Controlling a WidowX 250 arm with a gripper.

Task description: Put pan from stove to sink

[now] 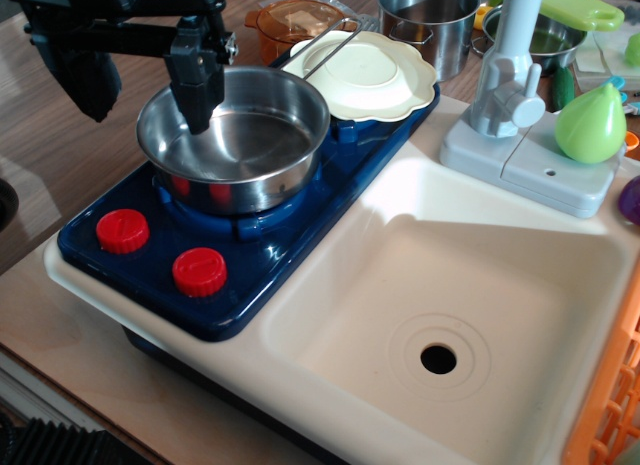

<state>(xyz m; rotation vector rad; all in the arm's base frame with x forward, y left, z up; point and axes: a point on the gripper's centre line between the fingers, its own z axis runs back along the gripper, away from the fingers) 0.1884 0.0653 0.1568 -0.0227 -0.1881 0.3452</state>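
Note:
The shiny steel pan [250, 150] sits on the left burner of the dark blue stove [270, 260]. Its wire loop handle [322, 51] points back right over the cream plate. My black gripper [142, 93] is open and straddles the pan's left rim. One finger [197, 97] hangs just inside the pan and the other finger [92, 80] is outside to the left. It holds nothing. The cream sink [480, 275] with its black drain hole [438, 359] lies to the right of the stove.
A cream scalloped plate [372, 77] rests on the back burner behind the pan. A taller steel pot [430, 23] and an amber lidded dish [290, 20] stand behind. A grey faucet [508, 70], a green pear [590, 125] and an orange basket [612, 405] border the sink.

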